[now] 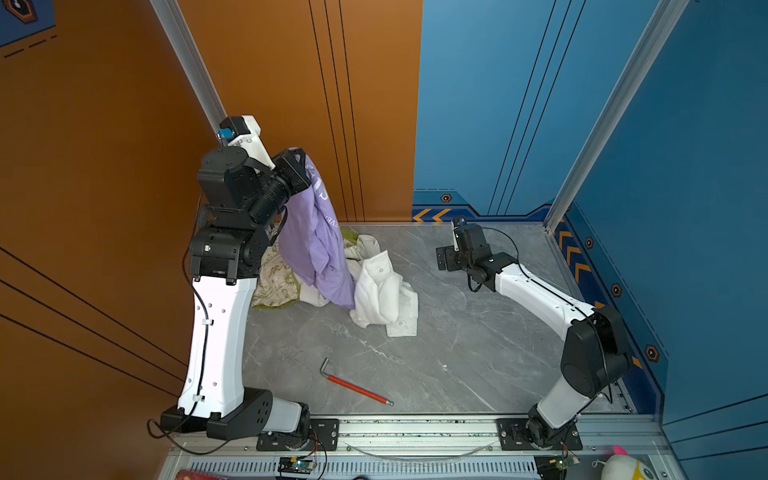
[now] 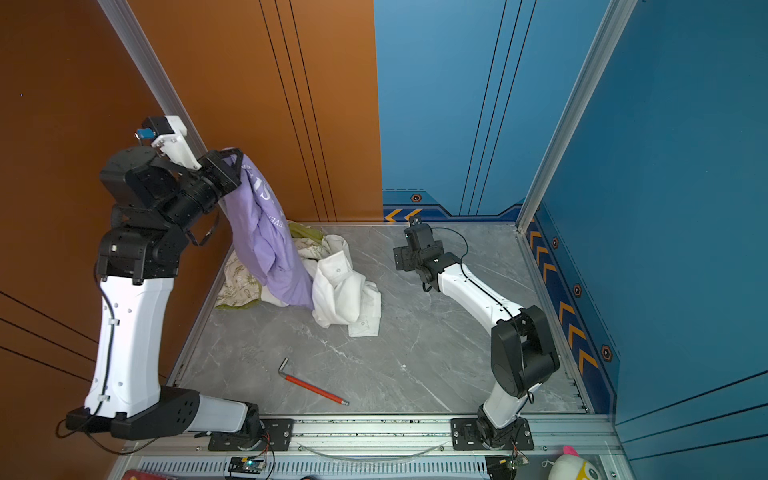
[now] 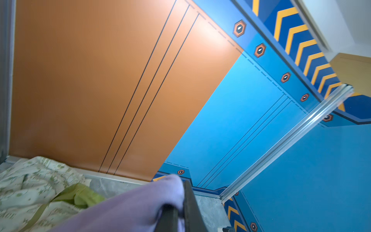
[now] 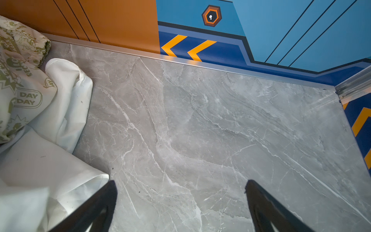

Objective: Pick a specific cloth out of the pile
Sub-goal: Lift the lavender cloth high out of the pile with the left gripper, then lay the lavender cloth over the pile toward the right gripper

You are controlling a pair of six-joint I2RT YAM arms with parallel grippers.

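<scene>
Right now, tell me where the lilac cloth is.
In both top views the lilac cloth hangs on the left from the left hand, its lower end reaching the pile.

Light: falling bright and even.
Shadows: lying soft beside the pile (image 1: 386,295).
Focus: the cloth (image 3: 128,209) blurring at the left wrist lens.

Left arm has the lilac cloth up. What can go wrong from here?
1. The lilac cloth hangs from the left gripper with its lower end over the pile. Whether it hangs clear is unclear, so more lifting may drag the white cloth along.
2. The gripper seems to pinch only a small bunched edge, and the hanging weight could slip it out.
3. The right gripper is open, beside the white cloth, holding nothing down.
</scene>
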